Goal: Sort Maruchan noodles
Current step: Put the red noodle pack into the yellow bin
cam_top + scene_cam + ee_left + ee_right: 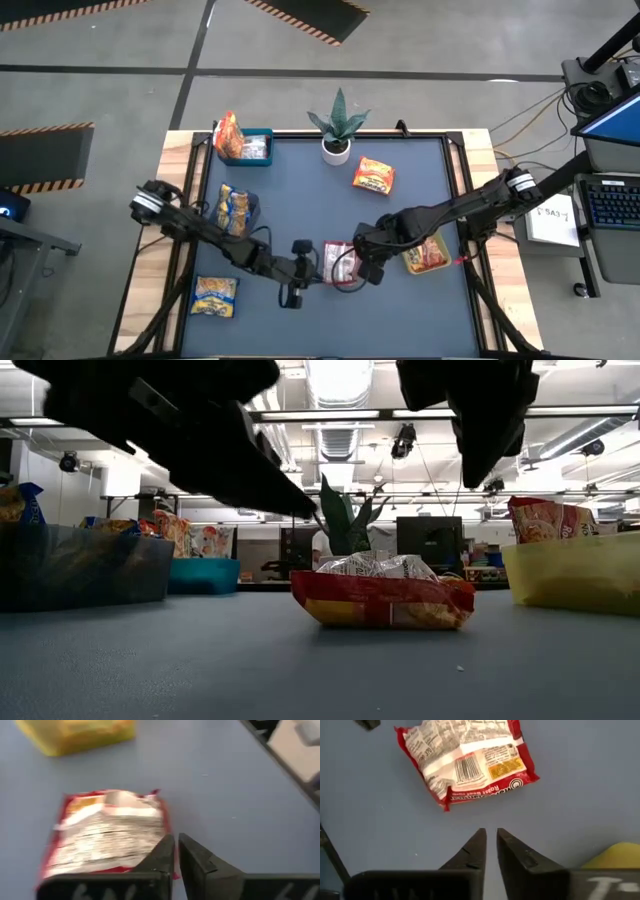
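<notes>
A red-and-white Maruchan noodle packet (pixel 340 262) (pixel 385 592) lies flat on the blue mat near the table's front, its barcode side up (pixel 465 762). My left gripper (pixel 176 842) (pixel 318 272) hangs shut just left of the packet and above its height. The tips point at the packet's near corner (pixel 107 832). My right gripper (pixel 491 837) (pixel 360 268) hangs shut above the mat by the packet's right edge, pointing steeply down. Nothing is between its fingers.
A blue bin (pixel 255 148) with packets stands at the far left, and a yellow-green bin (pixel 570 575) with a packet at the right. A dark bin (pixel 90 570) is at the left. Loose packets (pixel 373 175) (pixel 215 295) and a potted plant (pixel 337 130) stand around.
</notes>
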Motion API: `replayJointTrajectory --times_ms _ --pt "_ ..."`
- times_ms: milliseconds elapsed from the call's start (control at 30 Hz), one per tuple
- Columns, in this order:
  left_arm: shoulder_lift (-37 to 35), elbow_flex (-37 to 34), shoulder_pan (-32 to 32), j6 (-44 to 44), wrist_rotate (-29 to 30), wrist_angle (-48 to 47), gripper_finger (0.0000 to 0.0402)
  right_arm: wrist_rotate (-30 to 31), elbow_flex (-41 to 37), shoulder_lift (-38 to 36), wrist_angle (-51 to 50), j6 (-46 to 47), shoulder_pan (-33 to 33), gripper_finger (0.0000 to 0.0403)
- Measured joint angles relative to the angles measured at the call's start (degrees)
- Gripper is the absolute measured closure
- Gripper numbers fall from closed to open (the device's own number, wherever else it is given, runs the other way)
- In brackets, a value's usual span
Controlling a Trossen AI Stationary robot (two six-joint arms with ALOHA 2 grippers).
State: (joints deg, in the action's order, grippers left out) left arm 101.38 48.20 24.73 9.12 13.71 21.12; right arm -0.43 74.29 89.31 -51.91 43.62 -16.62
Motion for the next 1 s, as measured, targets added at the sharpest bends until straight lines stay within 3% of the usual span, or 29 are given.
replayJointTrajectory --times_ms 167,567,800,1000 --pt "2.62 0.53 -0.38 2.05 -3.87 1.62 0.0398 -2.05 -0.38 1.50 0.67 0.07 0.02 0.0310" --pt "6.43 0.52 -0.73 2.58 -3.82 6.94 0.0401 0.84 -6.13 4.14 12.67 2.70 1.02 0.0143" --pt "9.48 0.38 -1.03 4.02 -3.85 9.66 0.0401 1.92 -10.56 4.19 18.62 3.90 3.44 0.0082" --pt "9.70 -0.35 -1.39 4.96 -3.84 9.19 0.0402 1.50 -13.88 4.19 22.69 4.54 5.29 0.0054"
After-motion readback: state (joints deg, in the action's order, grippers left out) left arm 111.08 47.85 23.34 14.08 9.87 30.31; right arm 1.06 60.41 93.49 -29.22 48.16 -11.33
